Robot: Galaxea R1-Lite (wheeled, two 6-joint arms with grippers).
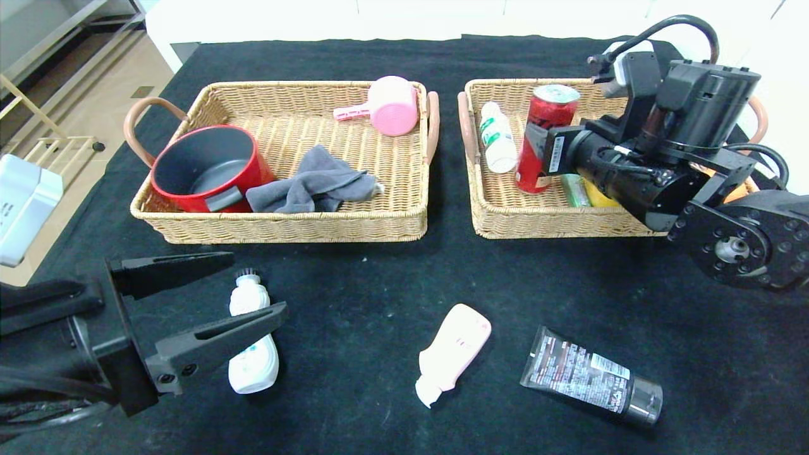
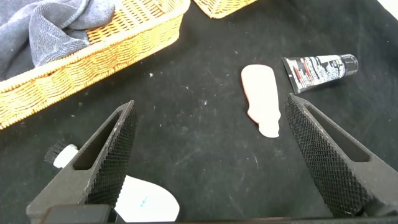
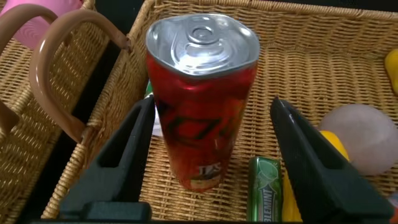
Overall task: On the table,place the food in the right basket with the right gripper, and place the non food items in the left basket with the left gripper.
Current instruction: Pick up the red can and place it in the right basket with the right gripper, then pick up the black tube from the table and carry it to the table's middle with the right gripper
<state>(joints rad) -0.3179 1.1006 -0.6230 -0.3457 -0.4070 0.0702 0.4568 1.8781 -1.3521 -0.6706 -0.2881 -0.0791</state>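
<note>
The right gripper (image 3: 211,155) stood parted around the tall red can (image 3: 202,93), upright in the right wicker basket (image 1: 505,218), apparently releasing it, while the wide-open left gripper (image 1: 208,297) hovered over the white curvy bottle (image 1: 253,360).

My work rests on a wide surface (image 1: 379,278) clad in black cloth with faint white specks, and two wicker baskets sit side by side toward its far edge, the left basket (image 1: 284,224) and the right basket (image 1: 537,221), close to each other but apart. On the bare cloth nearer to me lie three things in a loose row: a white curvy bottle (image 1: 254,360) with a dark bristle tip on my left, a pale pink squeeze tube (image 1: 454,351) in the middle, and a dark printed tube (image 1: 591,376) with a grey cap to its right. All three lie flat and apart from one another.
</note>
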